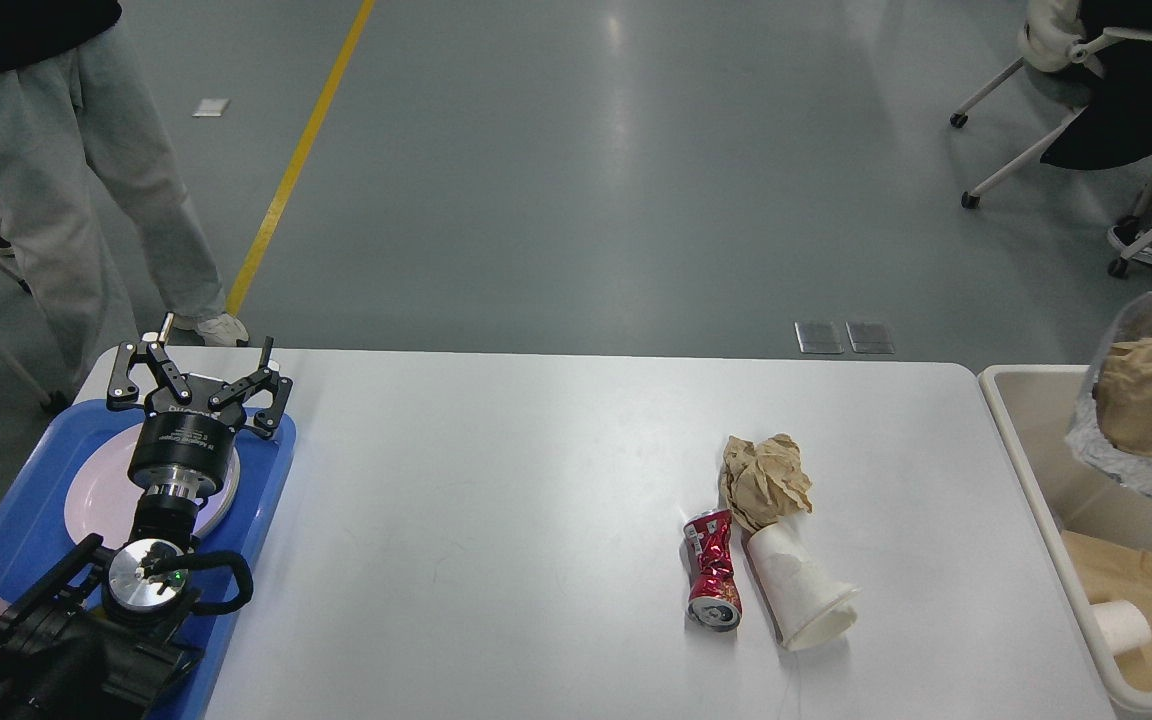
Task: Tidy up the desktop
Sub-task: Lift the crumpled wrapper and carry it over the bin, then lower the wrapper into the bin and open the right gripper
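Foil bundle (1151, 420) with brown paper inside hangs over the beige bin (1026, 420) at the right edge — placed for a drop, I judge. My right gripper is out of view, so I cannot tell what holds the bundle. Left gripper (198, 385) hovers above the pink plate (96, 500) on the blue tray (266, 500), fingers spread wide, nothing in them. The desktop (496, 520) fills the middle. Crushed red can (712, 570), white paper cup (801, 590) and crumpled brown paper (764, 480) lie touching, right of centre — near the bin, well apart from the tray. Broad bare surface between; clear approach from either side.
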Robot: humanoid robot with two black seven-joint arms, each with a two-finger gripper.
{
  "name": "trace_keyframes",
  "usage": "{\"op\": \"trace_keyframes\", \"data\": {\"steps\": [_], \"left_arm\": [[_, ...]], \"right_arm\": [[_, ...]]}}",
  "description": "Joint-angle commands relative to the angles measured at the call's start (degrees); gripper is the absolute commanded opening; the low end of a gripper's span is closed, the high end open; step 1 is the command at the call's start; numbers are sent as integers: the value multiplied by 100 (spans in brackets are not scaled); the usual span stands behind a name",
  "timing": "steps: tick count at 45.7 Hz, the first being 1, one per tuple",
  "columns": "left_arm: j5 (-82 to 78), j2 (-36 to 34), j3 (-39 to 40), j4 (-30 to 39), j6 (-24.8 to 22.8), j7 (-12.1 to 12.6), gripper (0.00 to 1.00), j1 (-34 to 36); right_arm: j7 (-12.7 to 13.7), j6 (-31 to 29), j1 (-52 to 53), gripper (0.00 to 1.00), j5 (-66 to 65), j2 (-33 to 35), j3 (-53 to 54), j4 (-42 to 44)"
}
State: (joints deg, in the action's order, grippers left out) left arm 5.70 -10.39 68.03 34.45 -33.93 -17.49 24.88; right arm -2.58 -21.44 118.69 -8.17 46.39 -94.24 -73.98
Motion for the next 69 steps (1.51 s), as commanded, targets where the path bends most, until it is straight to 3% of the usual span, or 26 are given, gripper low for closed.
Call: {"op": "trace_keyframes", "data": {"steps": [1,10,20,25,34,52,53,55,60,69], "left_arm": [[1,2,0,0,-8,0,96,-1],[1,2,0,0,-8,0,96,8],[1,2,0,0,0,0,96,8],[1,2,0,0,-8,0,96,8],[1,2,0,0,0,0,96,-1],[1,2,0,0,0,0,96,8],[1,2,0,0,0,0,96,8],[1,2,0,0,0,0,96,8],[1,2,0,0,-8,0,96,8],[1,-7,0,0,0,0,96,8]], "right_arm": [[3,219,-1371,0,-10,564,651,1155],[38,658,-4544,0,69,433,2882,3247],[73,1098,-7639,0,78,-832,4905,5848],[319,1335,-8510,0,78,-1562,5266,6904],[592,2188,-8828,0,114,-2002,5425,7064],[653,2267,-8906,0,105,-2073,5451,7046],[653,2284,-8933,7,105,-2046,5442,7046],[653,2355,-8986,42,96,-2037,5425,7046],[627,2627,-9012,99,96,-2029,5425,7046],[618,2645,-8986,100,96,-1976,5425,7002]]}}
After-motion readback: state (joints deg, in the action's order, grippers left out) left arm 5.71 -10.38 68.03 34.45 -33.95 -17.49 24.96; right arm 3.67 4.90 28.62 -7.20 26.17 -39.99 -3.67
